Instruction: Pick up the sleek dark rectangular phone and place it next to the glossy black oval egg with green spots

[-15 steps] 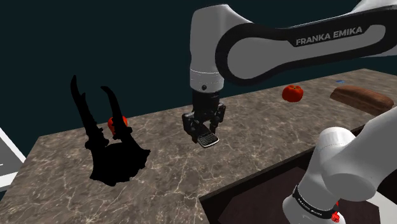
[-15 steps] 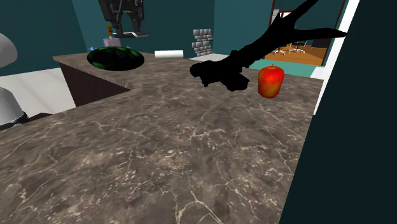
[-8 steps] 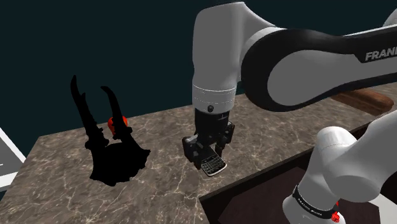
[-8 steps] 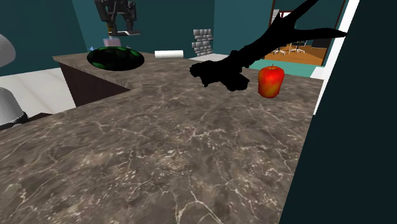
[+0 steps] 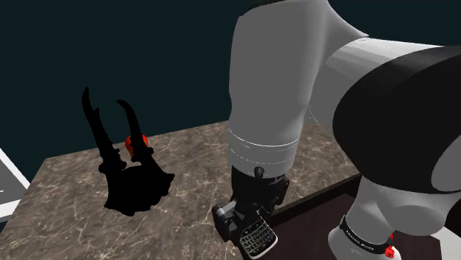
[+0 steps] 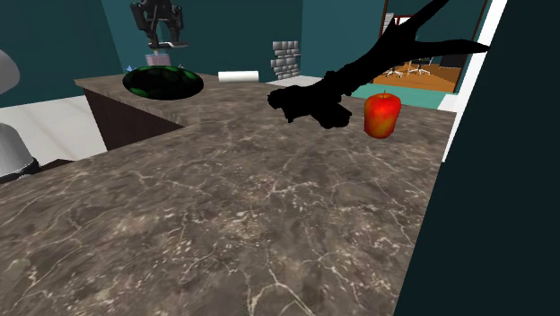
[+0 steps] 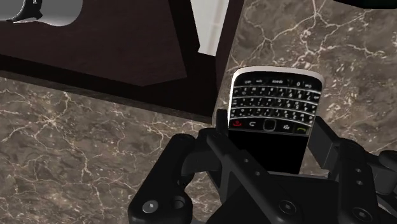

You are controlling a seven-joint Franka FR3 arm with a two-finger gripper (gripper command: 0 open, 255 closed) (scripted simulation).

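Swinging away from the stand over the past second, the gripper carries the phone, pinched between its fingers, above the worktop. Pickup looks done; placing it beside the egg remains.

Brown-grey marbled counter, pale veins, spans most of second exterior view. Teal wall behind it. Doorway at that view's upper right: orange floor beyond, white chairs. Dark teal wall panel along right edge. Shoulder view: near-black teal backdrop behind counter.
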